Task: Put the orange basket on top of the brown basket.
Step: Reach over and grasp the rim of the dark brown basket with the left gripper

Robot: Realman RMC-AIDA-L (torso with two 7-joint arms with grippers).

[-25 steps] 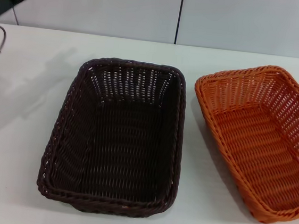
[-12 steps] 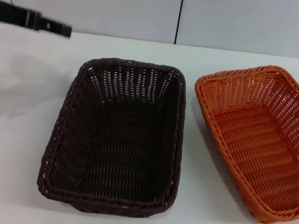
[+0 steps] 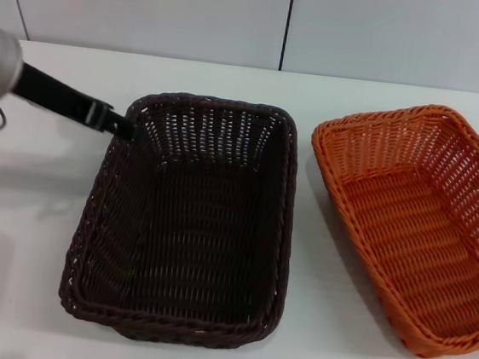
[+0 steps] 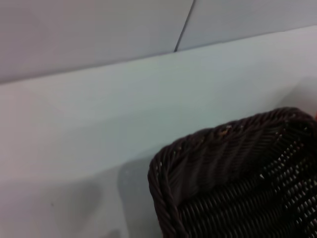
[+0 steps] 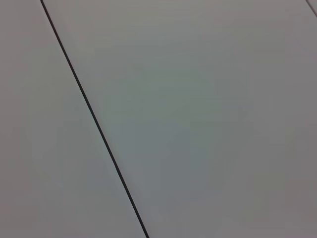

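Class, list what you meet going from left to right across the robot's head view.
Left gripper at the far left corner of the very dark brown rectangular woven basket → bright orange rectangular woven basket.

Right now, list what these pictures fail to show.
- Left gripper: head view shows it at the brown basket far left corner; open or shut unreadable.
- Right gripper: in no view; its wrist camera shows only blank wall.
- Orange basket: right rim cut by the head view's edge.

Left claw (image 3: 118,123) at brown basket (image 3: 186,217) corner
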